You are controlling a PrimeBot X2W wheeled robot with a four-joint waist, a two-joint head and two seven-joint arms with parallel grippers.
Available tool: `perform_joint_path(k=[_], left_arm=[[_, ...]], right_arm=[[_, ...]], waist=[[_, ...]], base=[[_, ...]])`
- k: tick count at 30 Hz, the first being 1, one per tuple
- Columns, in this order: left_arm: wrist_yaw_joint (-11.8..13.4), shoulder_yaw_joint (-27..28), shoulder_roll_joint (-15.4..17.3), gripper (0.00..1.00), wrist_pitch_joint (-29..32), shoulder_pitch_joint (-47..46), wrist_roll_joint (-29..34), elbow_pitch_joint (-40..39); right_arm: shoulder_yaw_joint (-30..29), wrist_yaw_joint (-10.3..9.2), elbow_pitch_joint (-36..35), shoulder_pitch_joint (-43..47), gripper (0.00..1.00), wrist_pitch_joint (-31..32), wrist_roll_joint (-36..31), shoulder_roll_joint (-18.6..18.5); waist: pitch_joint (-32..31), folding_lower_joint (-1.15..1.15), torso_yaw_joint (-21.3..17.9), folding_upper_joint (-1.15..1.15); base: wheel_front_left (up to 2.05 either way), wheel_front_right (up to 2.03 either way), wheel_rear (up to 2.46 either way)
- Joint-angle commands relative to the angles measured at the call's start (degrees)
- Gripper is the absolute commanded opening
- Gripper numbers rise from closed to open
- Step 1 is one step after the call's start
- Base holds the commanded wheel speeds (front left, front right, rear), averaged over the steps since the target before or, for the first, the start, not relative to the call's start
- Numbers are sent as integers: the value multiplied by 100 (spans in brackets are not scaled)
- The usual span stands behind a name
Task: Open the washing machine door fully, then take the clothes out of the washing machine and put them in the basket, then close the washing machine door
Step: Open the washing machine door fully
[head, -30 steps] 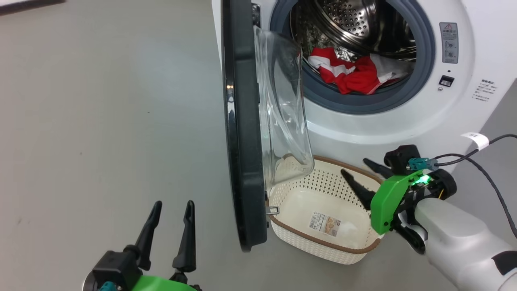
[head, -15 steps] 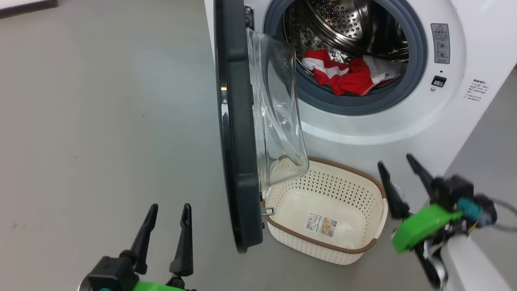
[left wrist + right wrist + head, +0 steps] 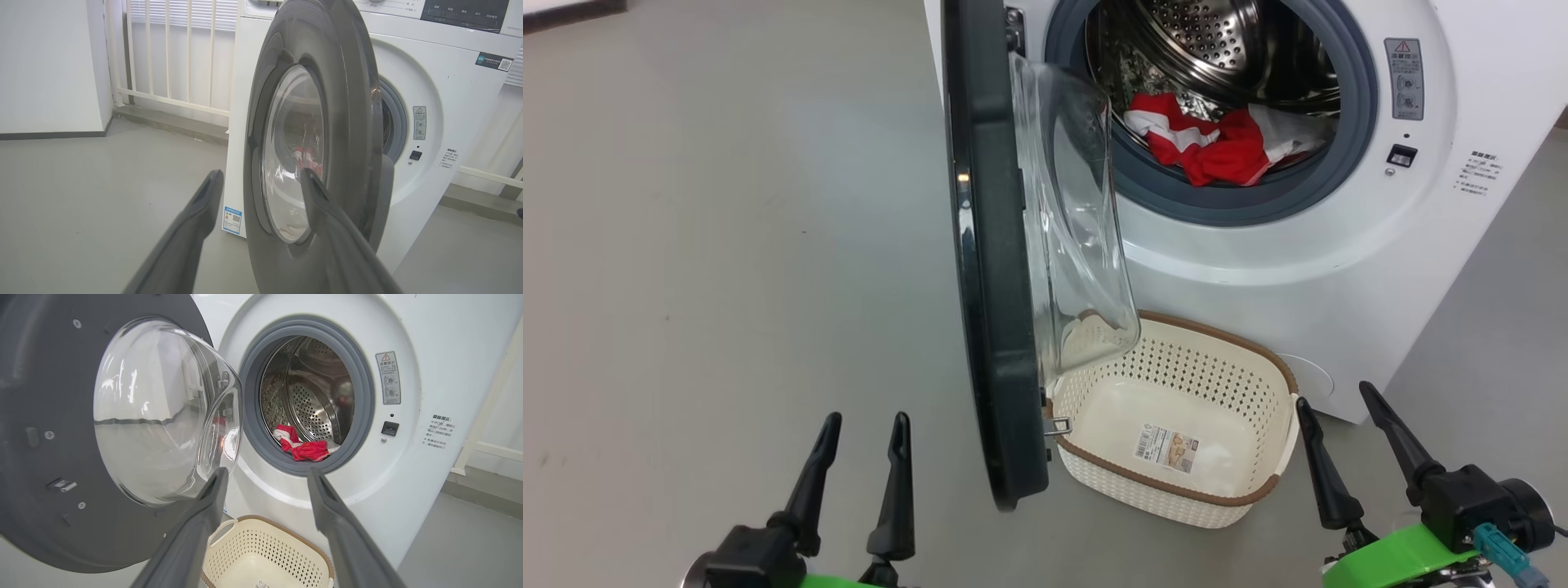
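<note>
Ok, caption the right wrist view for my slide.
Open right gripper faces red clothes in the washing machine, basket below.

We log the washing machine (image 3: 1339, 269) on the floor (image 3: 727, 245) ahead-right, its washing machine door (image 3: 992, 327) standing out toward us from the left side of the opening, the clothes (image 3: 1217, 155) lying low at the front of the drum (image 3: 1225, 49). The basket (image 3: 1201, 367) sits on the floor before the machine, below the opening and just right of the door's lower edge. Our left gripper (image 3: 867, 418) is left of the door, our right gripper (image 3: 1333, 394) just right of the basket.
</note>
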Motion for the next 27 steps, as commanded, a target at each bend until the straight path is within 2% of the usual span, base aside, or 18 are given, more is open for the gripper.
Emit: perform_joint_path(k=[1,22,23,24,27], left_arm=[[13,185,57,100,-84,-43,61,-111],[55,181,35,100,-136,-55,62,-44],[56,176,35,58,-137,-57,62,-44],[60,173,34,0,-137,-63,61,-48],[68,166,34,0,-137,-122,62,-102]], right_arm=[[182,20,-210,-71,100,-37,28,-18],[232,20,-362,-87,100,48,5,-16],[235,20,-362,-90,100,52,6,-16],[238,20,-361,-94,100,56,9,-16],[242,20,-363,-110,100,64,17,-16]], waist=[[12,0,-23,0],[186,0,-108,0],[190,0,-113,0],[193,0,-119,0],[218,0,-133,0]], base=[[0,0,0],[0,0,0],[0,0,0],[0,0,0],[0,0,0]])
